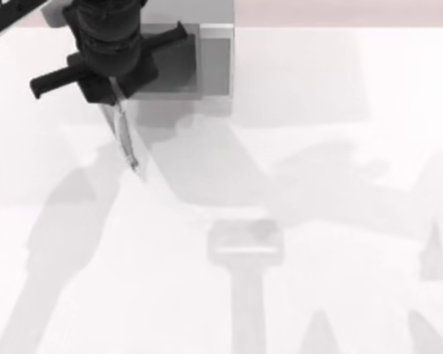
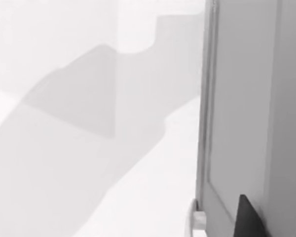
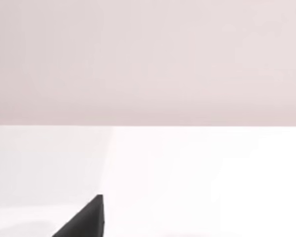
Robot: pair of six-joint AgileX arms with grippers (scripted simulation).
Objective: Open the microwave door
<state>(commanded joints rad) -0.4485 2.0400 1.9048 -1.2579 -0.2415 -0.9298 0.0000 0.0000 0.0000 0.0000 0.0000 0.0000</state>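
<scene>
The left tool point(image 1: 122, 110), grip hidden, hung by the microwave point(image 1: 207, 63) at the table's point(image 1: 317, 147) far left; the door point(image 1: 127, 140) stood swung out.

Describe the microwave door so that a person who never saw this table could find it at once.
Look at the top view's far left, where the grey microwave stands under the black left arm. From its front corner a thin panel swings out towards the near edge: the microwave door, seen edge-on. The left pincer is at it; unlike the boxy body, it is a slim blade.
</scene>
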